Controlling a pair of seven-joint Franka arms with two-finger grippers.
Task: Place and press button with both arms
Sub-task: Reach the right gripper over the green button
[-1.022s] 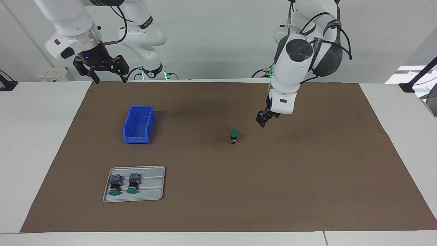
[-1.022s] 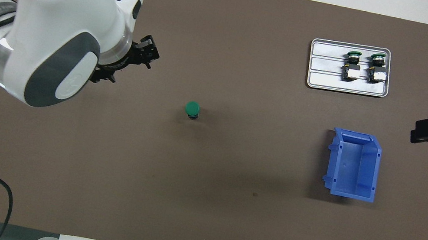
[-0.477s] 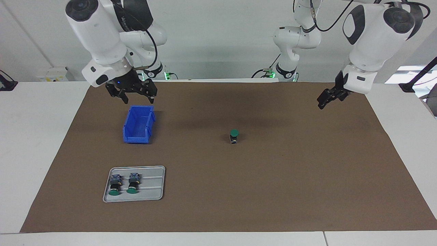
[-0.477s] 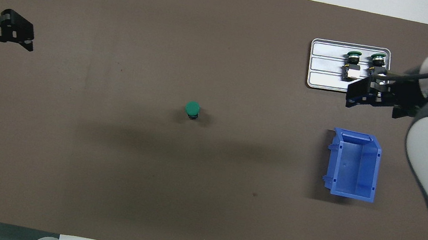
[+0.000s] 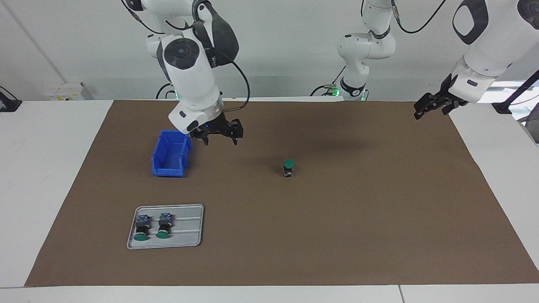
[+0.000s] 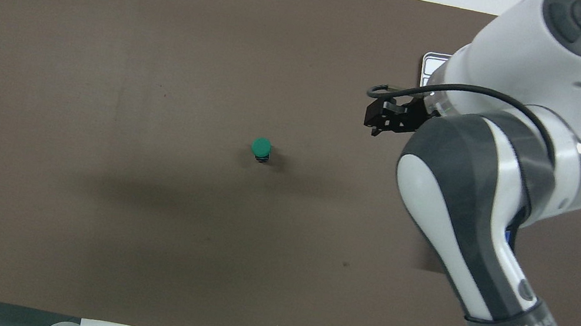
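A: Button [image 5: 288, 165] location and surroundings?

B: It stands upright, green cap up, near the middle of a brown mat [image 5: 337, 235] covering a white table [image 5: 38, 168]. A pale wall runs along the robots' end. Toward the right arm's end sit a blue bin [image 5: 170, 153] and, farther from the robots, a grey tray [image 5: 185, 227] holding two more buttons [image 5: 152, 226] lying on their sides.

A: Gripper positions relative to it?

B: The right gripper [image 5: 220, 138] hangs over the mat just beside the bin, fingers spread, holding nothing, well apart from the standing button. The left gripper [image 5: 426, 109] hangs over the mat's edge at the left arm's end, also spread and holding nothing.

A: Changes from a second ago?

B: The left gripper, then just beside the button, has withdrawn to the mat's edge. The right gripper has travelled from the table's edge past the bin toward the middle. The standing button, bin and tray are unmoved.
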